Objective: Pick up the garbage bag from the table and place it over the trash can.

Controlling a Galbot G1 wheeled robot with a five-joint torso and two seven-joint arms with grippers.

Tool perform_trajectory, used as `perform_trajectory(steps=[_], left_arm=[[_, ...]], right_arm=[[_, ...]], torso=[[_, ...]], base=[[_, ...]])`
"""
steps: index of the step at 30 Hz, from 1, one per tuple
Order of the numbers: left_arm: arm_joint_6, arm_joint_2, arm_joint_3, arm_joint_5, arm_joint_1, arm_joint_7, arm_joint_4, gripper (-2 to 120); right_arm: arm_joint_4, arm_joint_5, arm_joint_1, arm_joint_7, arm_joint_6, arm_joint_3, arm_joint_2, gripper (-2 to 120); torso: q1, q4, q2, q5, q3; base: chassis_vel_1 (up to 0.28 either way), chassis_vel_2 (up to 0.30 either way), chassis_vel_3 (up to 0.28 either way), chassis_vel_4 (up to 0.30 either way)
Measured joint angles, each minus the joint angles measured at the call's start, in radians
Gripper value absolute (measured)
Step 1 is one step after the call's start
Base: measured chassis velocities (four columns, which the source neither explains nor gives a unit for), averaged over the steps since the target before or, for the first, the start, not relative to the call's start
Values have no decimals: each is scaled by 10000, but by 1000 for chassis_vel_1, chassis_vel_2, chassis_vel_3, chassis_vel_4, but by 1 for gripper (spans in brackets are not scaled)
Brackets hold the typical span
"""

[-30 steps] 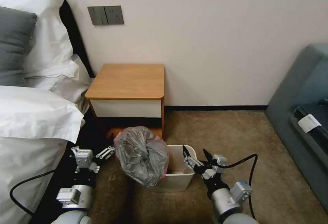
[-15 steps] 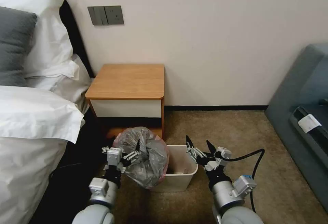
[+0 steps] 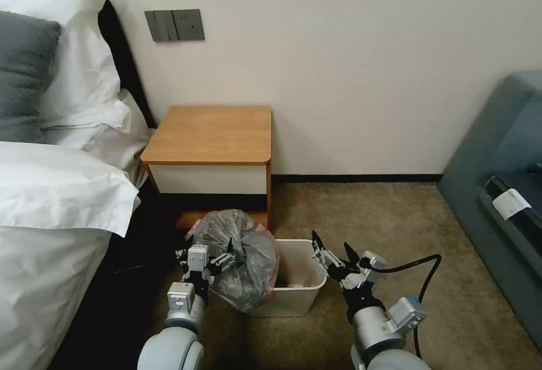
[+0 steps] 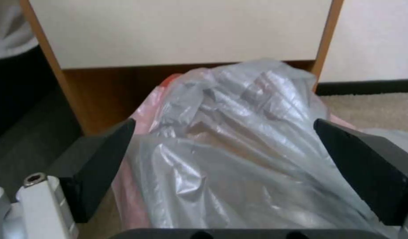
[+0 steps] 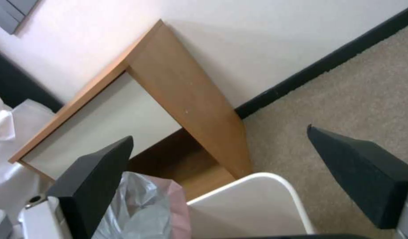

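So the garbage bag is bunched up over the 9 o'clock half of the trash can, on the carpet right in front of the table; left gripper is jaws wide, straddling the bag's near side; right gripper hangs spread wide over the bin's 3 o'clock rim, gripping nothing.

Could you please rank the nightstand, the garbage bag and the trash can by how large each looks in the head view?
1. The nightstand looks largest.
2. The garbage bag, bunched over the bin's left end.
3. The trash can looks slightly smaller, but the bag hides part of it, so this order is unsure.
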Motion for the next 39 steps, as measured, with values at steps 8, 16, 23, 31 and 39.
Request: perform_trajectory(steps=[8, 16, 23, 31, 39], left_arm=[[206, -1, -40, -506, -79, -220, 85, 100], [469, -34, 74, -753, -238, -199, 348, 100], [577, -91, 285, -734, -222, -178, 463, 100], [858, -93, 393, -556, -112, -225, 483, 100], [2027, 32, 644, -858, -159, -297, 224, 99]], right_arm=[[-163, -124, 4, -31, 128, -58, 37, 100], [-197, -127, -4, 6, 235, -79, 62, 100], [-225, -127, -39, 107, 314, -62, 112, 100], [-280, -112, -13, 211, 370, -34, 135, 100], [-366, -86, 40, 304, 381, -34, 207, 100]], torso=[[0, 0, 0, 0, 0], [0, 0, 0, 0, 0], [0, 0, 0, 0, 0], [0, 1, 0, 0, 0], [0, 0, 0, 0, 0]], base=[[0, 0, 0, 0], [0, 0, 0, 0], [0, 0, 0, 0], [0, 0, 0, 0], [0, 0, 0, 0]])
